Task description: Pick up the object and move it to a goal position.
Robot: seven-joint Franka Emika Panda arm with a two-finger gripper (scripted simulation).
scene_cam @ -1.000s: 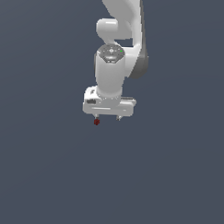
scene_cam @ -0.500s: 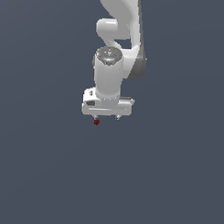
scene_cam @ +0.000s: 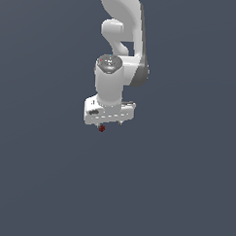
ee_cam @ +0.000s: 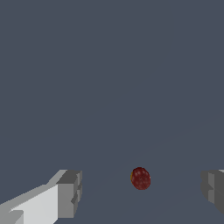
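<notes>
In the exterior view the claw (scene_cam: 109,122) hangs over the object (scene_cam: 101,128), which sits at about 7 o'clock from it. In the wrist view the 2 fingers (ee_cam: 69,193) stand wide apart around the object (ee_cam: 141,178), holding nothing; it looks off-centre and round, so I think it may roll away if 1 finger touches first.

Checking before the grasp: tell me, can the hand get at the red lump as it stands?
Probably yes: the red lump sits between the open hand's fingers, touching neither, with nothing else near.

A flat, even slate-grey surface (scene_cam: 185,191) fills both views, evenly lit, without visible walls or furniture.
</notes>
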